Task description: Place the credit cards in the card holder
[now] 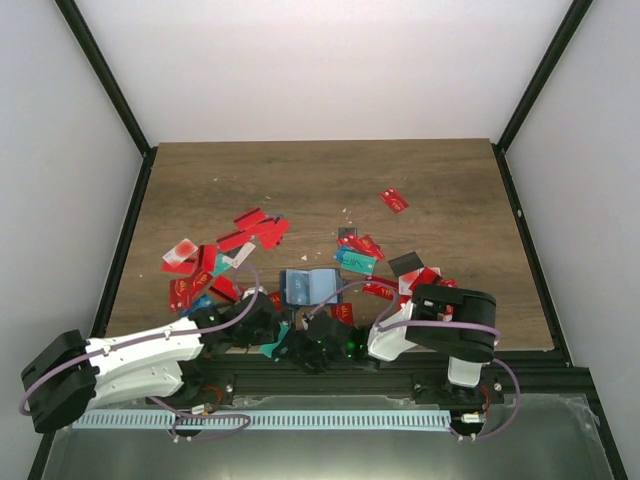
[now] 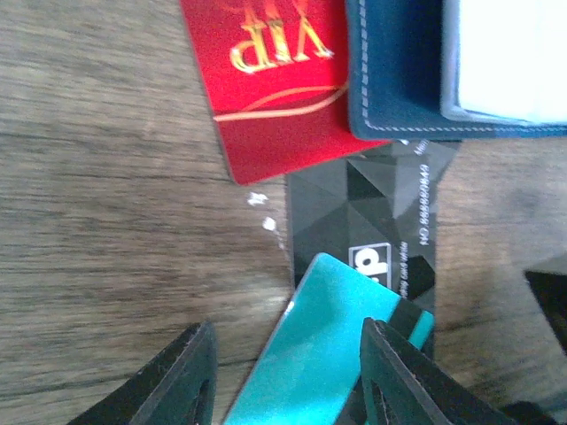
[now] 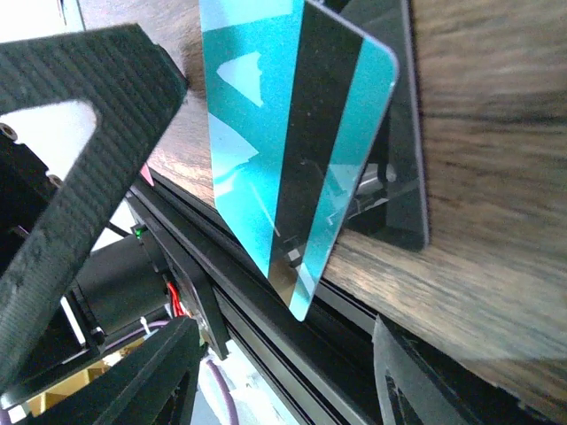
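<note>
The navy card holder (image 1: 305, 285) lies open near the front middle of the table, pale inside; its corner shows in the left wrist view (image 2: 399, 80). My left gripper (image 1: 278, 338) (image 2: 288, 332) is part open above a teal credit card (image 2: 328, 354) (image 1: 272, 348), tilted over the table's front edge. That card, with a black stripe, stands in the right wrist view (image 3: 283, 133). My right gripper (image 1: 325, 342) (image 3: 285, 332) is part open, its jaws on either side of the card's lower corner. A red VIP card (image 2: 266, 88) and a black card (image 2: 372, 221) lie beside the holder.
Many red cards lie scattered left (image 1: 190, 275) and middle (image 1: 260, 230), with one far off (image 1: 394, 200). A teal card (image 1: 355, 262) and a black card (image 1: 405, 263) lie right of the holder. The black front rail (image 3: 266, 354) runs under both grippers.
</note>
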Controlling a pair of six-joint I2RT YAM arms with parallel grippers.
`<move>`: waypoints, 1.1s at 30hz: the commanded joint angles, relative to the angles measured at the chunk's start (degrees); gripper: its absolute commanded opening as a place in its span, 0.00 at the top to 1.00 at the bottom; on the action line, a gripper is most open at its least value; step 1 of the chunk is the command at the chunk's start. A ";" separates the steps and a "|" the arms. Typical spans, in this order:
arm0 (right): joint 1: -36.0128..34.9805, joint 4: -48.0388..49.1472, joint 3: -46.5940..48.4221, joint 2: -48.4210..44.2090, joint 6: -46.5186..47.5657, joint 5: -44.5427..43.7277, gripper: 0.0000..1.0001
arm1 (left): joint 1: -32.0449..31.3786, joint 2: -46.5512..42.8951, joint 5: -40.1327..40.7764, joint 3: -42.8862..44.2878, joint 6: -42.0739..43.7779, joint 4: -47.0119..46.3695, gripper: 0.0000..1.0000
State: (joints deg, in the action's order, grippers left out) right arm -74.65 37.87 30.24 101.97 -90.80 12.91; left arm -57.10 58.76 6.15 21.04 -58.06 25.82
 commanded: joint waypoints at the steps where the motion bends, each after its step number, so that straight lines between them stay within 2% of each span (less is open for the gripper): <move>1: -0.05 1.36 -0.82 3.47 -1.37 -5.21 0.45 | -1.18 -0.38 -7.47 -4.20 -1.16 1.35 0.53; 10: 0.74 10.83 -1.88 8.67 -3.51 -4.45 0.50 | -2.32 -5.68 -12.66 -7.23 -3.94 -0.07 0.53; 18: 0.86 13.30 -3.39 8.52 -3.36 -5.60 0.71 | -2.52 -10.51 -13.66 -9.06 -5.37 0.54 0.53; 24: 0.85 11.64 -3.64 7.18 -1.62 -3.61 0.97 | -2.57 -12.61 -11.44 -7.09 -5.16 3.82 0.53; 25: 0.93 10.95 -3.88 6.54 -1.26 -3.01 0.99 | -2.51 -13.26 -10.40 -6.28 -5.02 4.90 0.53; 29: 1.12 9.16 -6.76 1.23 2.60 -1.07 0.99 | -2.51 -16.64 -4.93 -2.00 -4.10 9.09 0.52; 33: 3.56 9.58 -9.60 -5.35 11.43 5.85 0.99 | -2.55 -18.18 -0.78 2.46 -1.45 9.46 0.51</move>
State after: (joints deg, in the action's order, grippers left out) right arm -73.30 50.24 23.22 102.00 -87.96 13.43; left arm -59.37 42.22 0.03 18.57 -62.33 32.71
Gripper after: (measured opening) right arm 0.021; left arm 0.489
